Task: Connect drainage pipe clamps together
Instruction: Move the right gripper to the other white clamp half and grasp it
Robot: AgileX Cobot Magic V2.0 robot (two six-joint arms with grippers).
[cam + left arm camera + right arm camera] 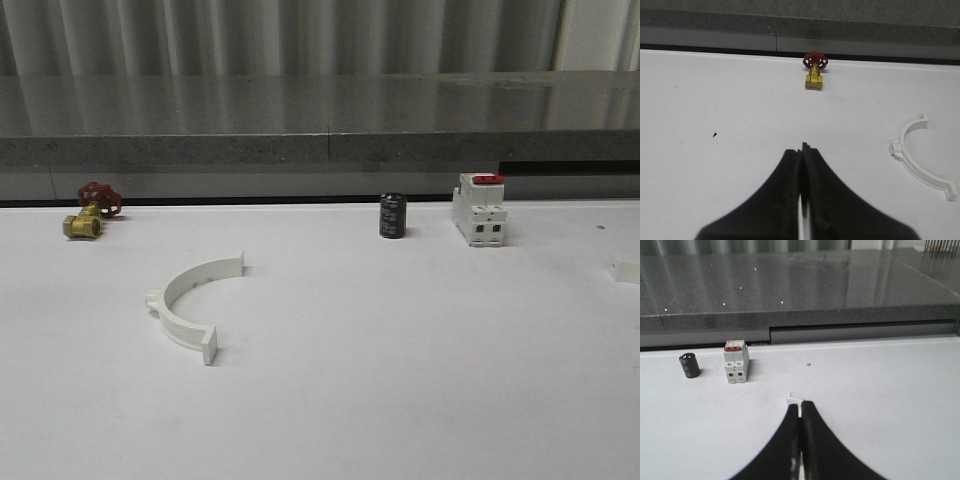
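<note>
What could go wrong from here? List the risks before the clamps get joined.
1. The left pincer and right pincer are both shut and must open before any grasp.
2. One clamp half lies flat, white on the white table, so a grip may slip.
3. The white piece at the front view's right edge, perhaps the other half, is cut off, so its pose is unclear.
</note>
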